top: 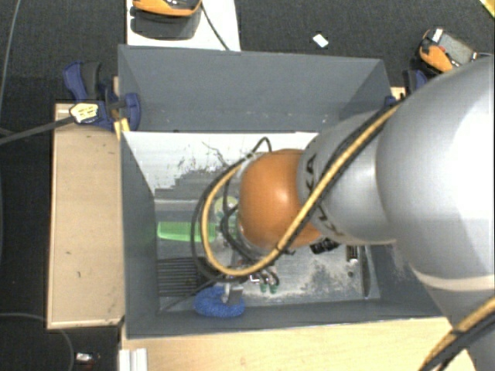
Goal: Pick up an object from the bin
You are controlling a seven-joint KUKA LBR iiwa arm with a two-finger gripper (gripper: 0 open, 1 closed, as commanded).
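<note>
My gripper (246,275) reaches down into the front left part of the bin, mostly hidden under the arm's orange cover. Just below it, against the bin's front wall, lies a small blue rounded thing (216,305), and a grey part of the gripper comes down to its top edge. A black ribbed thing (179,273) lies flat on the floor to the gripper's left. Directly behind the black thing lies a flat bright green piece (176,231), its right end hidden behind the cables.
A thin pale metal thing (353,263) lies on the bin floor to the right, partly under the arm. The large grey arm covers the bin's right half. The back of the floor is scratched bare metal.
</note>
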